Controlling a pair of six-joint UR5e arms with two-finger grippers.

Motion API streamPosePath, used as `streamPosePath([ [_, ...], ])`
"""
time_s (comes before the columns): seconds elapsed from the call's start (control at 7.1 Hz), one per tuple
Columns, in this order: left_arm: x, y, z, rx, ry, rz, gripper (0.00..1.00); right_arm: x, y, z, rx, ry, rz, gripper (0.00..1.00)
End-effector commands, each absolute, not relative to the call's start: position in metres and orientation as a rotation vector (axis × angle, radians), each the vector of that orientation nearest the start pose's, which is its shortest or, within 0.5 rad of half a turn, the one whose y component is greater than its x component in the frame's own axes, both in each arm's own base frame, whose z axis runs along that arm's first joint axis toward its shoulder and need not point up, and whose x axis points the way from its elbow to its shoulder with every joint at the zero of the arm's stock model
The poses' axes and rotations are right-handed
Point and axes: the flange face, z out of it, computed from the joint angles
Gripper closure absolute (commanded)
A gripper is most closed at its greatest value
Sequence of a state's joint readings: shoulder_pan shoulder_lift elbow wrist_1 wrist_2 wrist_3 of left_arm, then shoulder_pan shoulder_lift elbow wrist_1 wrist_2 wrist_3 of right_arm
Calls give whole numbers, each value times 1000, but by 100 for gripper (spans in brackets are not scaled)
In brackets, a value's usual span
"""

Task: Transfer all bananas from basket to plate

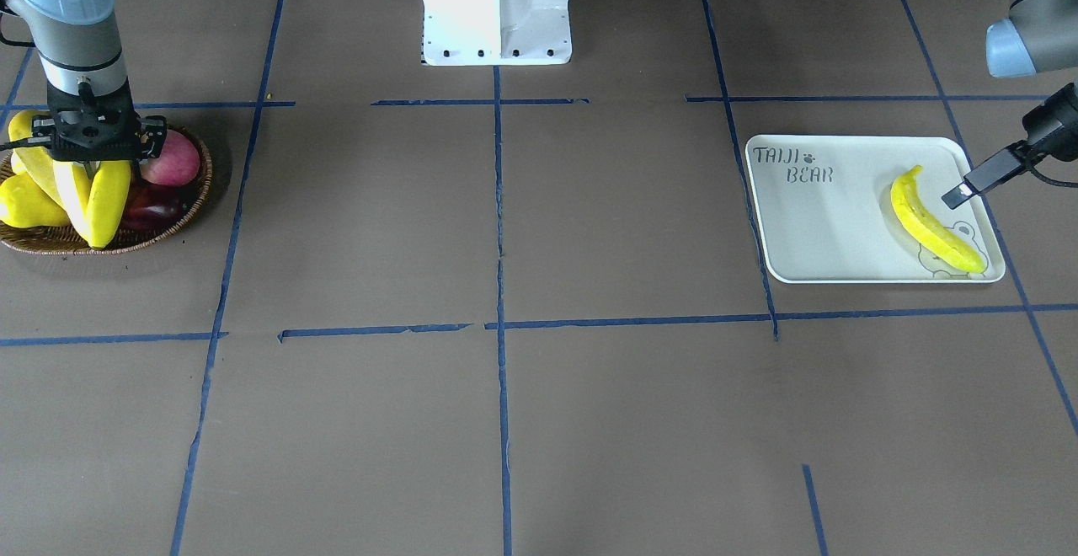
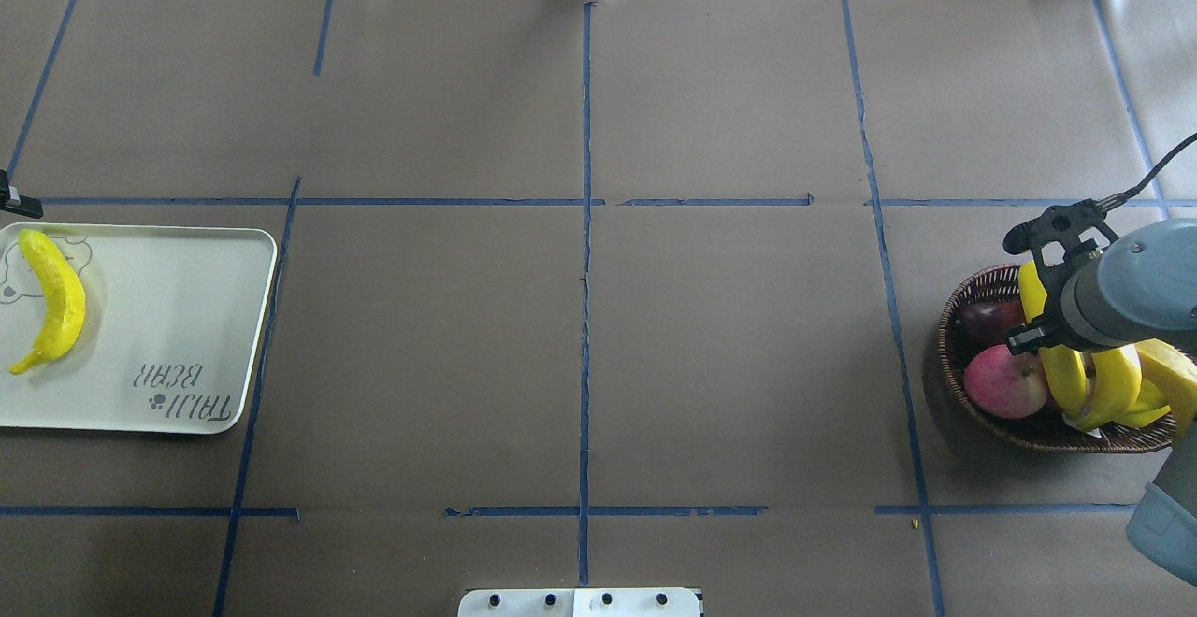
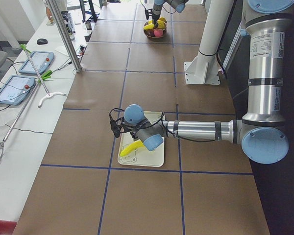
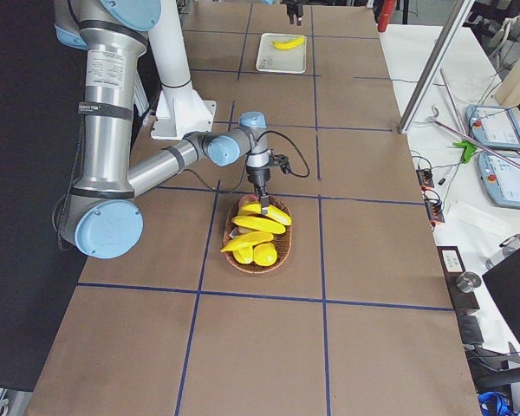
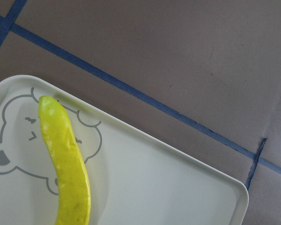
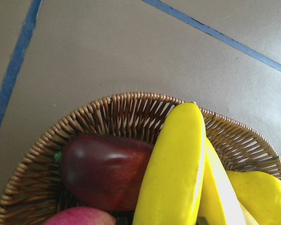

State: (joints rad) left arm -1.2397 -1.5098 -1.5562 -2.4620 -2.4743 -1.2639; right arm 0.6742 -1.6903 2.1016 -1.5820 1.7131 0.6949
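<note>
One banana lies on the white plate, over the bear drawing; it also shows in the left wrist view. My left gripper hovers just past the plate's edge beside that banana. Only one slim finger outline shows, but the gripper is open. The wicker basket holds several bananas. My right gripper is down among them, with one banana directly under the wrist. Its fingertips are hidden by the fruit.
A red apple, a dark purple fruit and a stubby yellow pear share the basket. The robot's white base stands at the table's middle rear. Blue tape lines cross the brown table between basket and plate.
</note>
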Motion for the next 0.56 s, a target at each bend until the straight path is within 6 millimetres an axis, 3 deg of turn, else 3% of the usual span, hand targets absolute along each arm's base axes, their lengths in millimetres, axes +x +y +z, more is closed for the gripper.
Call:
streamPosePath([
  [0.0, 104, -470, 587, -81, 1141, -463, 0, -268, -367, 477, 183, -384, -226, 70],
  [0.28, 104, -470, 587, -82, 1141, -461, 0, -253, -366, 449, 215, -429, -211, 91],
  [0.42, 104, -470, 586, -81, 1142, -458, 0, -240, -365, 425, 208, -459, -196, 92],
])
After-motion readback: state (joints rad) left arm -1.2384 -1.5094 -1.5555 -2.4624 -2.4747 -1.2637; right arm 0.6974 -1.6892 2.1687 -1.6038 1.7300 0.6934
